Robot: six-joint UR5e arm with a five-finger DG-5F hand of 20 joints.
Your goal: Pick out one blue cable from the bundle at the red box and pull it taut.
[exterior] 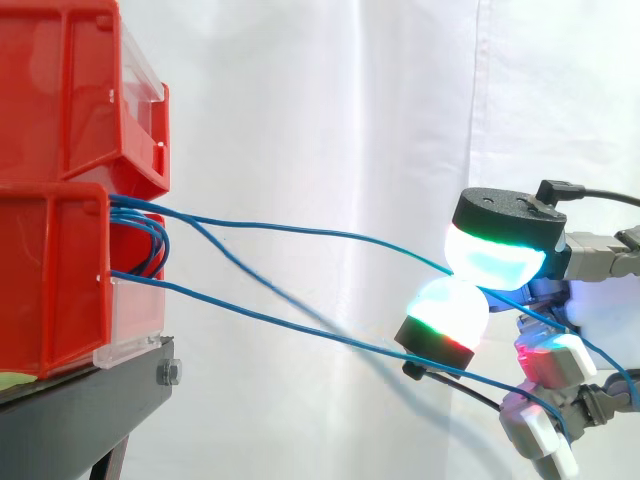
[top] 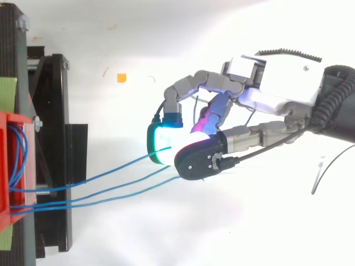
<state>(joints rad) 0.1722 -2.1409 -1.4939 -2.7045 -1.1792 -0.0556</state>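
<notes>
Grey-and-white, many-jointed metal and plastic robot hand [top: 283,83]: boxy white palm shell, silver-grey finger links, darker grey at the hinges. Tipped with thick rounded pads [exterior: 495,258], each backed by a black cap. Glowing white-cyan with a green edge on one, white with green and red bands on another, magenta and red on those behind. Seen from above, one black cap studded with small silver screws. Small black plug seated on the back of a cap.
</notes>
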